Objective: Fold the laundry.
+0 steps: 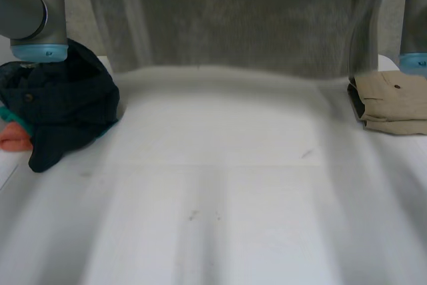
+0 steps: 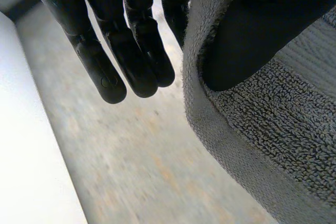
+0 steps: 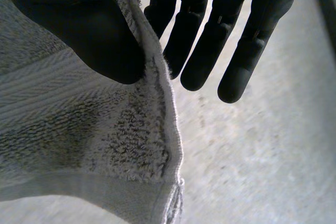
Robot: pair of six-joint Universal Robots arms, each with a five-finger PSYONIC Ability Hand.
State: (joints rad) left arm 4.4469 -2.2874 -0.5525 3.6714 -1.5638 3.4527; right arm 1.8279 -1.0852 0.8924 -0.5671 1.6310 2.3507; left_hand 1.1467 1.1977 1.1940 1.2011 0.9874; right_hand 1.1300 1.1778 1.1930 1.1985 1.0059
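A grey towel [image 1: 247, 18] hangs spread wide across the upper part of the head view, held up above the white desk [image 1: 220, 218]. Its lower edge runs in a soft, slightly bowed line across the frame. It is thick terry cloth with a looped pile, a flat woven band and a stitched hem along its side.

In the left wrist view the left robot hand [image 2: 262, 24] has the towel by its side edge. The thumb lies flat on the face of the cloth just inside the hem, and the straight fingers [image 2: 121, 51] sit on the other side, the nearest tucked behind the hem. In the right wrist view the right robot hand [image 3: 79, 24] pinches the opposite edge the same way, near a corner, with its thumb on the pile and its fingers [image 3: 210, 51] straight behind.

At the middle left of the head view, under the left arm [image 1: 30, 11], a dark navy garment [image 1: 63, 111] lies crumpled on the desk with an orange cloth [image 1: 13, 137] beside it. At the middle right, a folded tan garment [image 1: 393, 105] lies below the right arm [image 1: 415, 25].
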